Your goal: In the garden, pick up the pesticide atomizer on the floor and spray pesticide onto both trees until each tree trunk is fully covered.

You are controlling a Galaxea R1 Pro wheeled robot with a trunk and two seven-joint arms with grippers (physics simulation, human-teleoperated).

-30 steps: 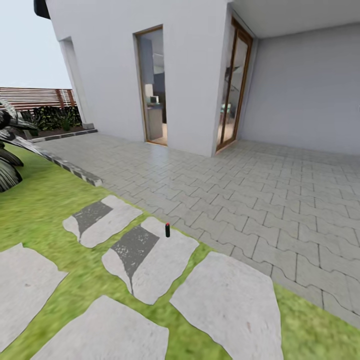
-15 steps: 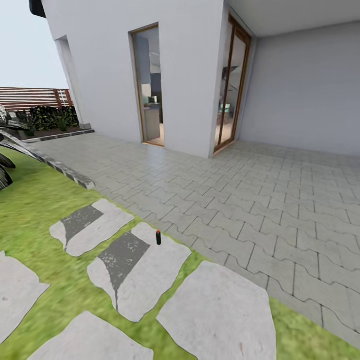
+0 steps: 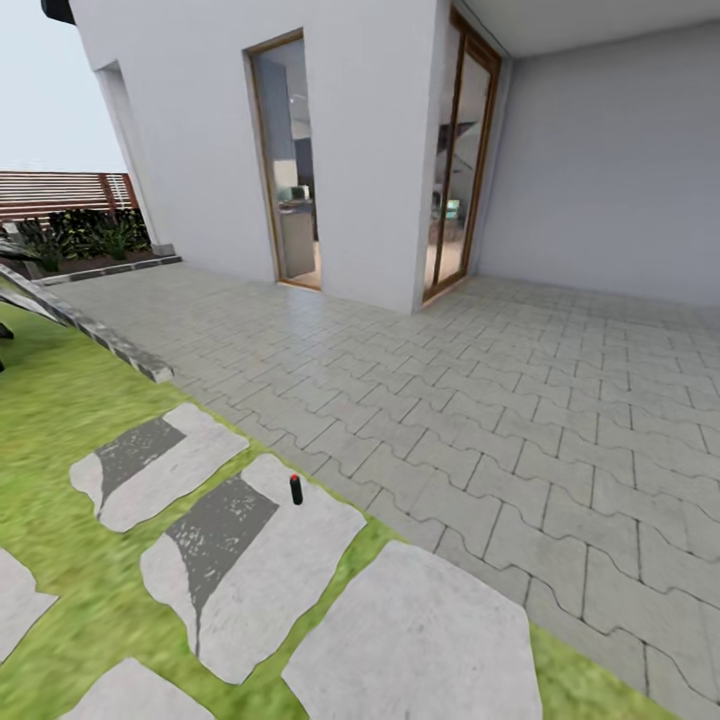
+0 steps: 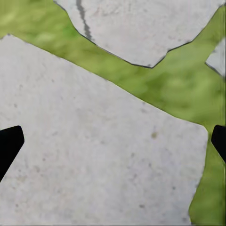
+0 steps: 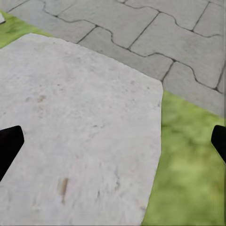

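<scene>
The pesticide atomizer [image 3: 296,489], a tiny black bottle with a red tip, stands upright on a pale stepping slab [image 3: 290,560] near the edge of the grey paving [image 3: 480,400]. My left gripper [image 4: 113,143] is open over a bare stepping slab [image 4: 94,160] edged by grass, its two black fingertips [image 4: 9,143] wide apart. Open as well, my right gripper [image 5: 113,143] hangs above another slab [image 5: 80,141] beside grass and paving. The trees are out of view.
A white house wall with two wood-framed glass doors [image 3: 290,160] rises beyond the paving. A stone kerb [image 3: 110,345] divides lawn [image 3: 60,410] from paving. A slatted wooden fence [image 3: 60,190] and low shrubs [image 3: 80,235] stand far left.
The camera has moved forward and turned right: the atomizer, slabs and lawn have slid left and down in the head view, and the dark striped plant at the left edge has mostly gone from sight.
</scene>
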